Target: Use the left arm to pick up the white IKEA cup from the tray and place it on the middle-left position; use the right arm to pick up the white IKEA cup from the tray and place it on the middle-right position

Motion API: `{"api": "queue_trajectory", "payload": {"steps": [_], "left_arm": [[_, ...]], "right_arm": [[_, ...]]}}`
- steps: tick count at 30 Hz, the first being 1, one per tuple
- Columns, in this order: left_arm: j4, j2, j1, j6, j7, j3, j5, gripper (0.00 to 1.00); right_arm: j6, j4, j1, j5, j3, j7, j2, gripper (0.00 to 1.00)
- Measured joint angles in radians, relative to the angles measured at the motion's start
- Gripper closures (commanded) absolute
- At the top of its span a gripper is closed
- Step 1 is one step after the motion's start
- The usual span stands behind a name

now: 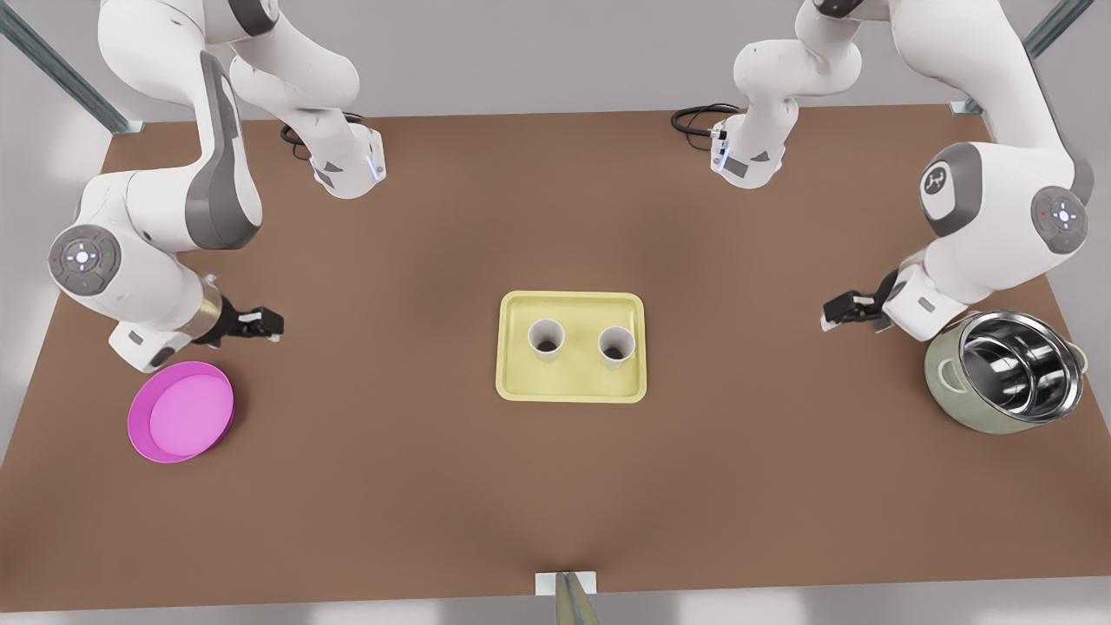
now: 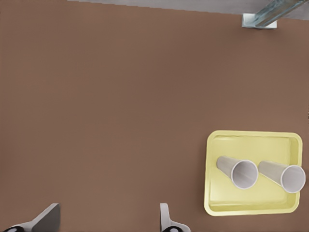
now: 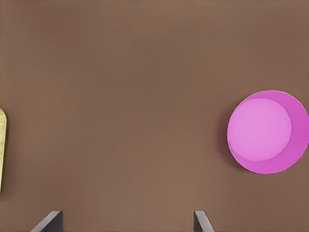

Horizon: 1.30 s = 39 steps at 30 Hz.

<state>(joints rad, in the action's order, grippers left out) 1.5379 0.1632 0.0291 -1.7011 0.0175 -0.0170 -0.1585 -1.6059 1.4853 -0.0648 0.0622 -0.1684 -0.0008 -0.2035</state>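
Two white cups stand upright side by side on the pale yellow tray (image 1: 573,302) at the table's middle: one (image 1: 547,338) toward the front view's left, the other (image 1: 616,345) toward its right. The left wrist view shows both cups (image 2: 239,172) (image 2: 287,177) on the tray (image 2: 251,138) from a distance. My left gripper (image 1: 267,323) (image 2: 107,223) hovers open at the front view's right, far from the tray, holding nothing. My right gripper (image 1: 835,311) (image 3: 126,223) hovers open at the front view's left, also empty. The right wrist view catches one edge of the tray (image 3: 1,145).
A round pink dish (image 1: 180,412) (image 3: 268,131) lies just below my right gripper in the front view. A steel-lined pot (image 1: 1011,369) sits beside my left gripper. A metal bracket (image 1: 566,583) (image 2: 258,19) marks the near table edge. Brown tabletop spreads wide on both sides of the tray.
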Motion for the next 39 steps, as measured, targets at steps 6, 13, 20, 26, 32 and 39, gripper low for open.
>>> {"api": "queue_trajectory", "payload": {"steps": [6,13,20,26,32,39], "left_arm": [[0.001,0.095,0.167,-0.062,0.016,0.001,0.034,0.00],[-0.060,0.341,0.465,-0.190,0.189,0.001,0.120,0.00],[0.037,0.413,0.536,-0.365,0.358,0.002,0.157,0.00],[0.102,0.399,0.538,-0.429,0.461,0.003,0.162,0.00],[0.201,0.356,0.553,-0.454,0.537,0.002,0.163,0.00],[0.213,0.413,0.554,-0.511,0.599,0.003,0.162,0.00]], "right_arm": [[-0.056,-0.001,0.032,-0.024,-0.004,0.001,-0.039,0.00],[-0.116,-0.011,0.217,-0.023,-0.006,0.057,-0.124,0.00],[-0.206,-0.040,0.435,-0.019,-0.005,0.172,-0.270,0.00],[-0.321,-0.049,0.552,-0.020,-0.006,0.285,-0.389,0.00],[-0.462,-0.044,0.642,-0.017,-0.006,0.384,-0.482,0.00],[-0.541,0.012,0.679,-0.015,-0.006,0.485,-0.493,0.00]]}}
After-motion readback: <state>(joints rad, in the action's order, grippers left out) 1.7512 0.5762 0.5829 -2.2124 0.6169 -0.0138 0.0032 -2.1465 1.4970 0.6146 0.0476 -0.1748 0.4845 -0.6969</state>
